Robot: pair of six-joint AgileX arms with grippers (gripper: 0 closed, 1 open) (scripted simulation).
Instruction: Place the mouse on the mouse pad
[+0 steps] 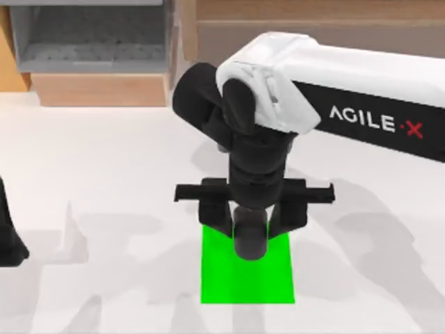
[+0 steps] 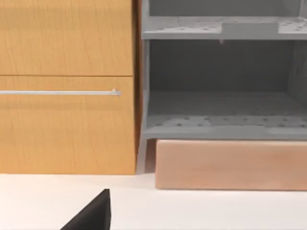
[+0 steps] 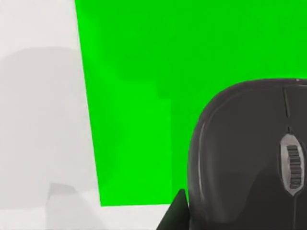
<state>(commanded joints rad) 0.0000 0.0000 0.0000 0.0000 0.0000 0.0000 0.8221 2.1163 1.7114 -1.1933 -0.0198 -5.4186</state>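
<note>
From my seat, the nearest thing in the top view is the mouse pad, a flat green square on the white bench, a little right of centre near the front edge. My right arm reaches in from the right and bends down over the pad's far edge, so the right end effector sits over that back part of the pad. The right wrist view looks straight down on the mouse, dark grey with a ribbed scroll wheel, against the green pad; one black fingertip shows just beside the mouse's side. The mouse hangs above the pad, and the fingers are clamped on it.

My left arm is parked at the bench's left edge. Its wrist view shows a black finger in the foreground; whether that end effector is open or closed I cannot tell.

Beyond the bench stand a wooden cabinet with a metal handle and a grey shelf unit.
</note>
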